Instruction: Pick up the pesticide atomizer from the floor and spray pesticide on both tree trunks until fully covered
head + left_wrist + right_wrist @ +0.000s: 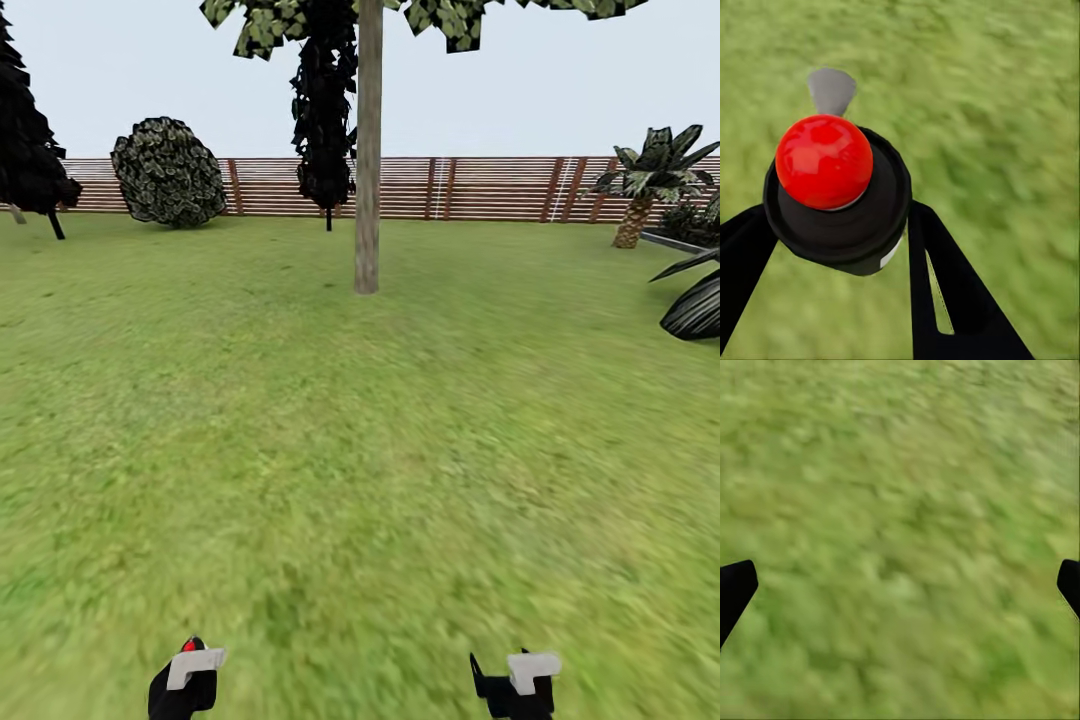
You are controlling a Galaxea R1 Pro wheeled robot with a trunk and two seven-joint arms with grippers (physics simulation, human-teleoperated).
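Note:
The pesticide atomizer (825,161) has a black body, a round red top and a grey nozzle. My left gripper (840,247) is shut on it, one black finger on each side. In the head view its red top (190,645) peeks above the left gripper (185,685) at the lower edge. My right gripper (515,690) is low on the right, and in its wrist view the right gripper (900,585) is open over bare grass. One tree (368,150) with a straight grey-tan trunk stands ahead on the garden lawn (360,450), well beyond both grippers. No mist shows.
A near-black thin-trunked tree (325,110) stands behind the trunk, by the slatted wooden fence (480,188). A round bush (168,172) and a dark tree (25,130) are far left. A palm (645,190) and dark striped leaves (695,300) are at the right.

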